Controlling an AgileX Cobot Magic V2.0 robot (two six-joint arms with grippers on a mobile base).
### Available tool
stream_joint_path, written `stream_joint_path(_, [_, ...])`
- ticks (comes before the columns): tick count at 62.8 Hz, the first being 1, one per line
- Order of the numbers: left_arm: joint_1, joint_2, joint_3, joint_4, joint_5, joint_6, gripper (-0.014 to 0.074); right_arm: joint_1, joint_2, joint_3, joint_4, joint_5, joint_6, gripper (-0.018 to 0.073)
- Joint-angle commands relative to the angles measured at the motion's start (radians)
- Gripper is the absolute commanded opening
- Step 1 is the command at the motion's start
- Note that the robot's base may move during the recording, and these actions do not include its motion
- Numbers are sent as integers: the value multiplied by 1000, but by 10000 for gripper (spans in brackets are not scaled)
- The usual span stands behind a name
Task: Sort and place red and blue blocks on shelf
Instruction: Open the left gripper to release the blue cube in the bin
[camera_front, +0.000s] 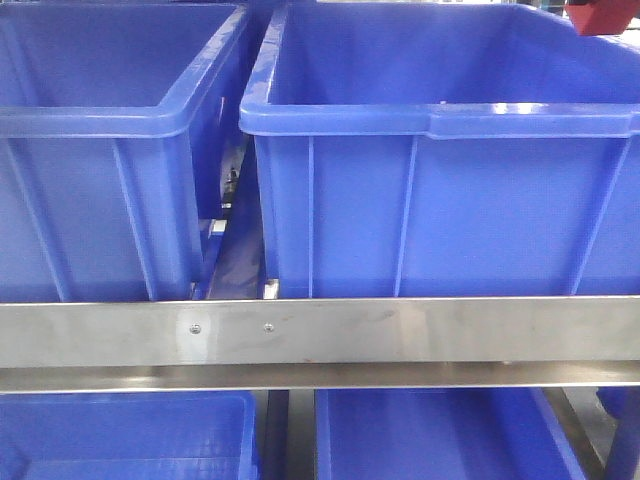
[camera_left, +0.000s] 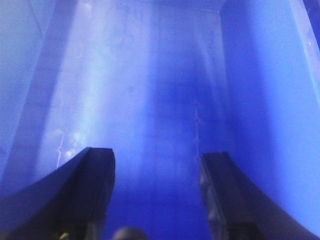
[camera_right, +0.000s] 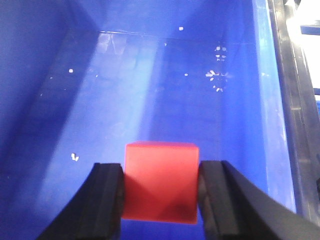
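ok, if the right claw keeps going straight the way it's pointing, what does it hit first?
Probably the blue bin's floor. The right claw holds the red block over it; depth is unclear.

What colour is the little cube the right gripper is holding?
Bright red: the small matte cube in the right gripper, clearest in the right wrist view.

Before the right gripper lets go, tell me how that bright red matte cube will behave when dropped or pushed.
The bright red matte cube looks rigid: its edges stay straight between the right gripper fingers. Flat faces suggest it will probably settle or slide rather than roll on the blue plastic bin floor. Its matte surface likely grips reasonably well.
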Motion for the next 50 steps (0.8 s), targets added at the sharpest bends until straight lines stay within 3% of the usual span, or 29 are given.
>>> stream_joint_path(1, [-2, -24, -37, 5, -75, 2, 454, 1, -26, -39, -13, -87, -5, 407])
stream_joint_path(24, [-2, -24, -37, 5, -75, 2, 454, 1, -18, -39, -13, -83, -5, 596])
stream_joint_path(43, [-2, -24, -37, 3, -71, 2, 448, 1, -18, -39, -13, -83, -5, 589])
stream_joint_path(50, [-2, -24, -37, 1, -59, 2, 423, 1, -18, -39, -12, -78, -5, 517])
